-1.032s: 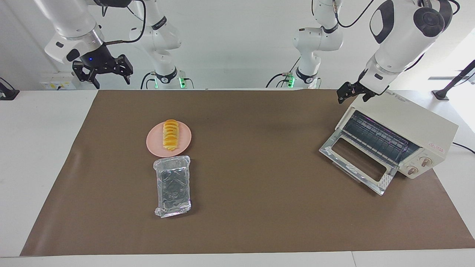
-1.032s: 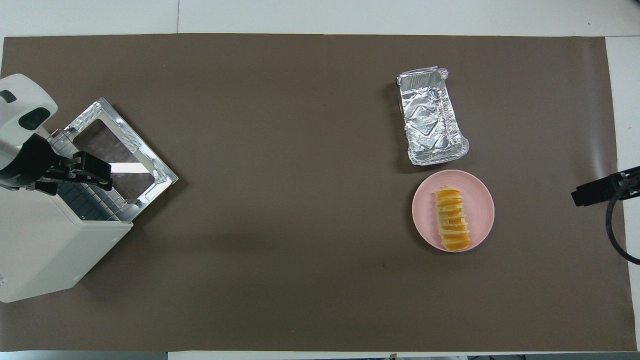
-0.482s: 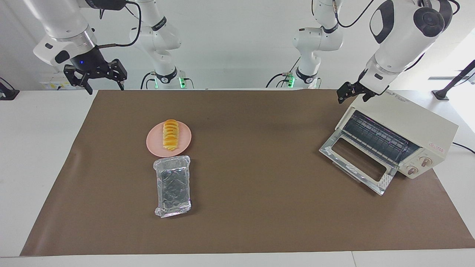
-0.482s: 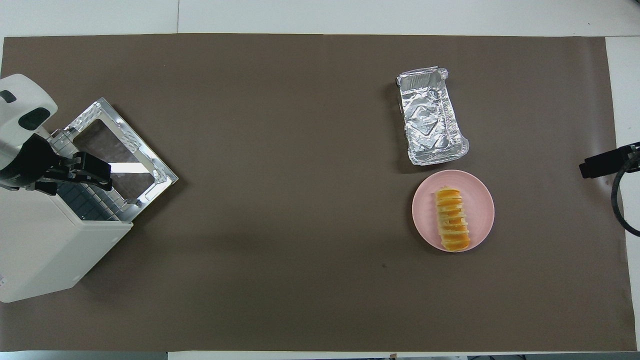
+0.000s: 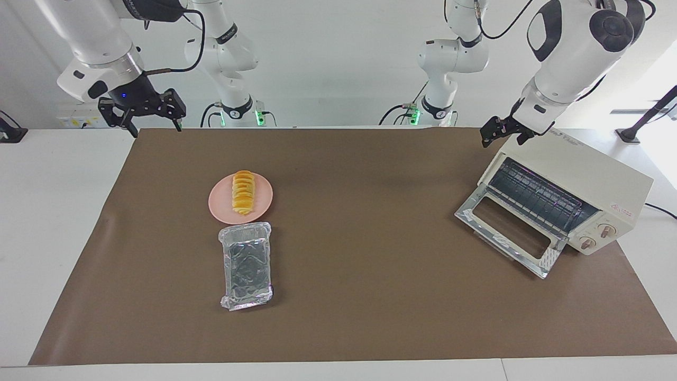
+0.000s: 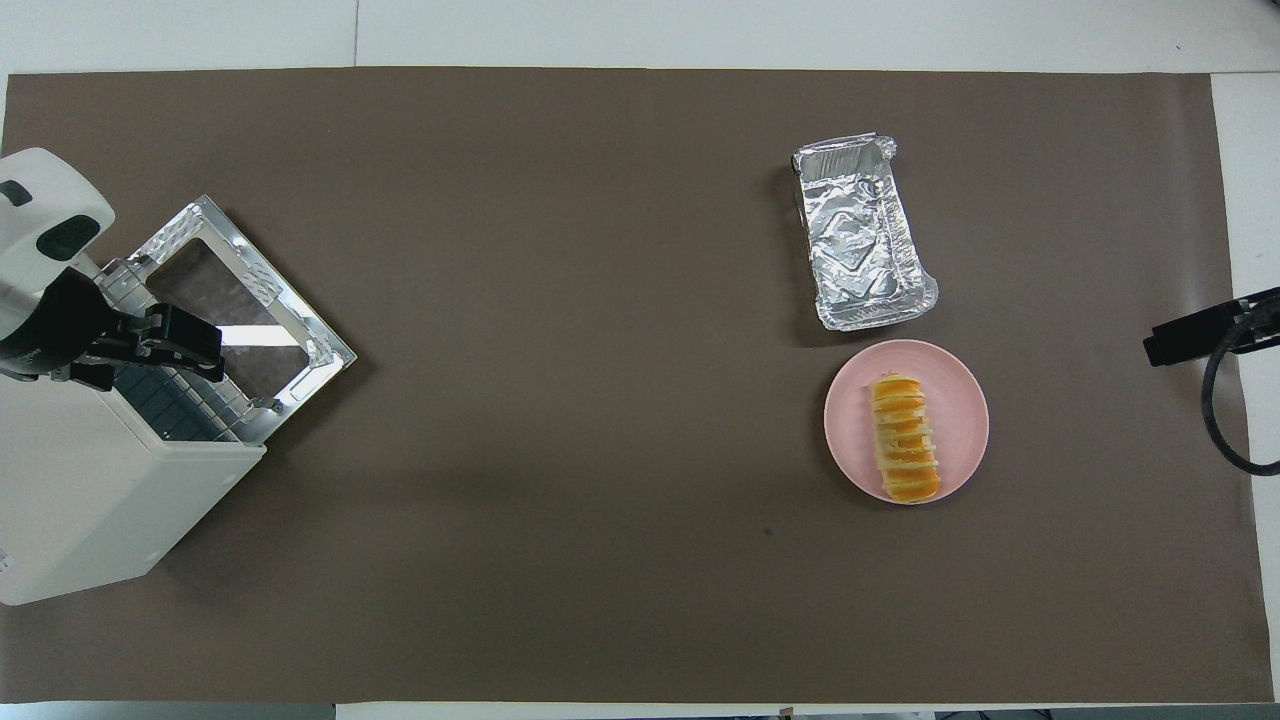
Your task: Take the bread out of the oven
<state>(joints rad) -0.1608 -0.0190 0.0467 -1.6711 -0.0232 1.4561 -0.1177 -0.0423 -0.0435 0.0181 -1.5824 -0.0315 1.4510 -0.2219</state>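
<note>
The bread (image 5: 243, 193) lies on a pink plate (image 5: 217, 203) toward the right arm's end of the table; it also shows in the overhead view (image 6: 905, 438). The cream-white oven (image 5: 582, 164) stands at the left arm's end with its glass door (image 5: 508, 230) dropped open and only the wire rack showing inside. My left gripper (image 5: 502, 138) hangs open and empty over the oven's top edge. My right gripper (image 5: 152, 123) is open and empty, up over the mat's edge at the right arm's end, apart from the bread.
A silver foil-lined tray (image 5: 246, 264) lies on the brown mat (image 5: 370, 291) just beside the plate, farther from the robots. Two more arm bases stand at the robots' edge of the table.
My right gripper has shifted a little above the mat's edge at its end of the table. The left arm, bread, plate, tray and oven have not moved.
</note>
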